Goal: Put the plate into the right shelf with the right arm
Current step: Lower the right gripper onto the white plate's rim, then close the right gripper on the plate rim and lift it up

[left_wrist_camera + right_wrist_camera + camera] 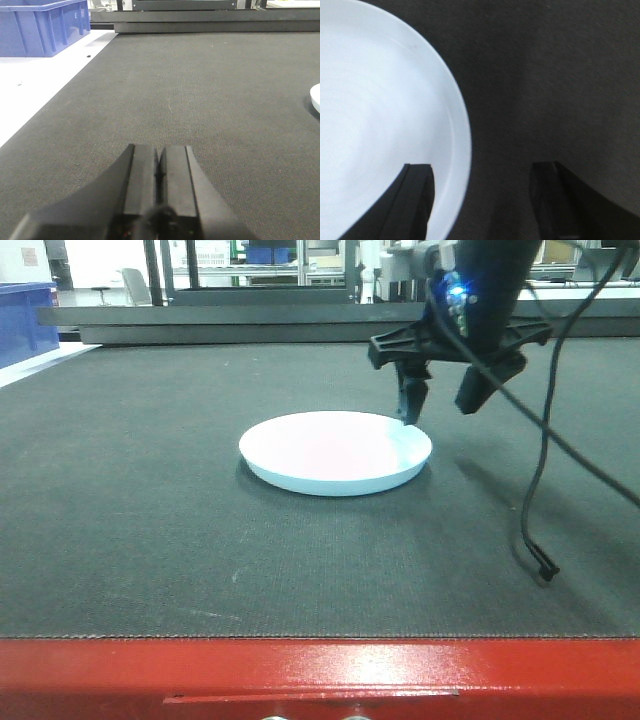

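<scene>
The plate [335, 452] lies flat on the dark mat, white on top with a pale blue rim. My right gripper [443, 405] hangs open over its right rim. In the right wrist view the plate [375, 125] fills the left side. One finger is above the plate's inside, the other above the mat outside the rim, and the gripper [482, 172] straddles the rim. The left gripper [160, 155] is shut and empty, low over the mat. The plate's edge [315, 97] shows at the right of that view. The right shelf is out of view.
The mat [150, 540] sits on a red-framed table [320, 675]. A black cable [540, 480] hangs from the right arm onto the mat. A blue bin [40, 27] stands on a white surface at the far left. Dark rails [250, 315] run across the back.
</scene>
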Robot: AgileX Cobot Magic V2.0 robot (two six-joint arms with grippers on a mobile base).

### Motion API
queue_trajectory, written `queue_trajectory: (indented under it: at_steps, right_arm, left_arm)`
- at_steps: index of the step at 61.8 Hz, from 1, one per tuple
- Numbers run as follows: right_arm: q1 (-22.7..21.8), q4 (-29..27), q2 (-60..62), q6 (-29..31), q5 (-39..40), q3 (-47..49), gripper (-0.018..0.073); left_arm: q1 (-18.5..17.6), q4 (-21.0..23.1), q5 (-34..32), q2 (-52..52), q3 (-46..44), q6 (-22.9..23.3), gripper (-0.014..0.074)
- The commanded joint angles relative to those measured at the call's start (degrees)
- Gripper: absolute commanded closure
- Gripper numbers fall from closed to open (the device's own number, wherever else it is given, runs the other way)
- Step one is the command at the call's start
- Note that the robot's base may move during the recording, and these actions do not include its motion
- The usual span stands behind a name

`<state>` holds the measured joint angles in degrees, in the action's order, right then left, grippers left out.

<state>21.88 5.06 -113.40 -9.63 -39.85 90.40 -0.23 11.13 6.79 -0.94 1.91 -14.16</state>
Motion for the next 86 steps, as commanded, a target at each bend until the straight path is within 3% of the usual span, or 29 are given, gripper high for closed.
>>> queue_trajectory:
  at_steps: [1,8,22,35,38,46,72,86]
  right_arm:
    - [0.4,0.9,2.6,-0.1,4.9,2.1,0.0050]
    - [0.5,0.9,1.6,-0.1,6.2,2.1,0.0080]
    - [0.5,0.9,-0.5,-0.1,6.6,2.1,0.0229]
    - [0.5,0.9,-1.4,0.0,7.1,2.1,0.0257]
    - [0.5,0.9,-1.5,0.0,7.0,2.1,0.0303]
    - [0.4,0.9,-1.6,0.0,6.5,2.1,0.0546]
    - [0.3,1.0,6.1,0.0,5.1,1.3,0.0522]
    - [0.3,1.1,19.5,0.0,12.2,-11.5,0.0522]
  left_arm:
    - [0.1,0.3,-4.8,-0.6,0.4,0.2,0.0643]
    - [0.1,0.3,-4.8,-0.6,0.4,0.2,0.0643]
    - [0.1,0.3,-4.8,-0.6,0.4,0.2,0.0643]
    - [0.1,0.3,-4.8,-0.6,0.4,0.2,0.0643]
    - [0.1,0.3,-4.8,-0.6,0.4,0.2,0.0643]
    - [0.1,0.3,-4.8,-0.6,0.4,0.2,0.0643]
    - [0.1,0.3,-4.8,-0.6,0.4,0.2,0.0643]
    - [0.1,0.3,-4.8,-0.6,0.4,0.2,0.0643]
